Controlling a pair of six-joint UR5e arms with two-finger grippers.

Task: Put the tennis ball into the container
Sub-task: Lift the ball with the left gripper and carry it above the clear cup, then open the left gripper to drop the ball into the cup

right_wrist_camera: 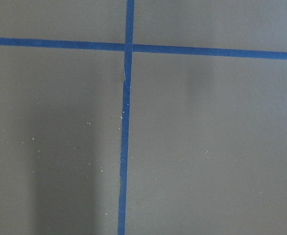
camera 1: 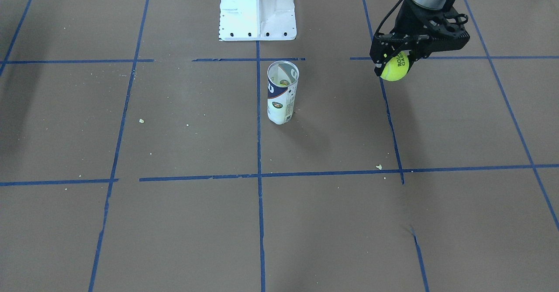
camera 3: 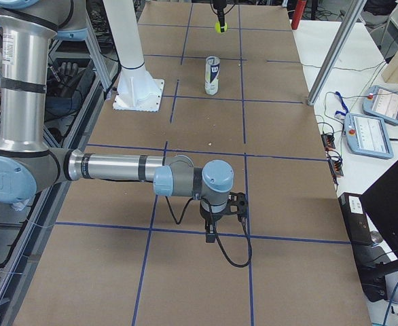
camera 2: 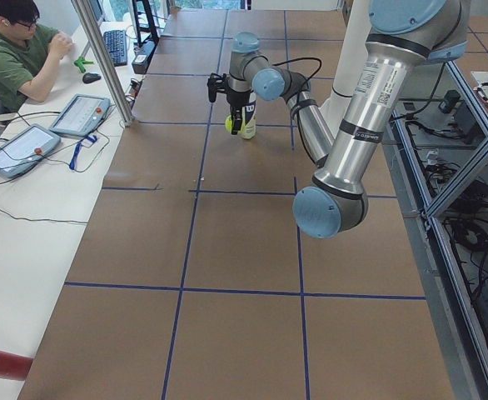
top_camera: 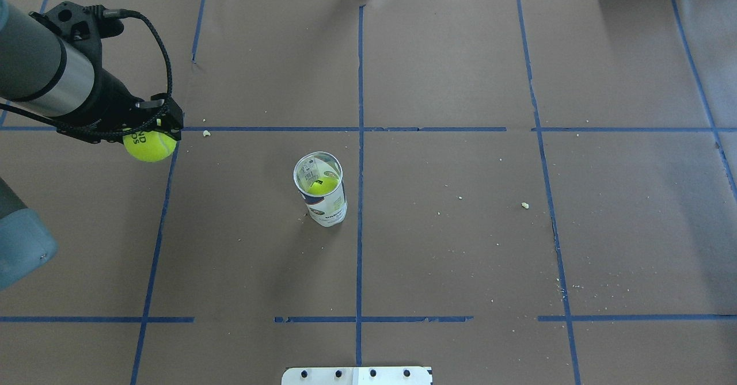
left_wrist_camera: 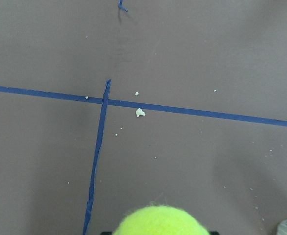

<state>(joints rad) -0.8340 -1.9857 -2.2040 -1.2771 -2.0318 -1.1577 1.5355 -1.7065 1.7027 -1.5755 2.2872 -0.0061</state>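
The tennis ball (camera 1: 394,68) is held clamped in the left gripper (camera 1: 394,63), clear of the table (camera 1: 183,226), at the upper right of the front-facing view. The container (camera 1: 282,92) stands upright near the centre, well apart from it, its mouth open. In the overhead view a second ball (top_camera: 321,186) is seen inside it. Little clearance is judged between ball and tube wall, so the ball should be centred squarely over the mouth and lowered before release, lest the rim be clipped and the tube tipped. The right gripper (camera 3: 212,234) is shown only in the right side view; it is empty, but whether it is open or closed cannot be told.
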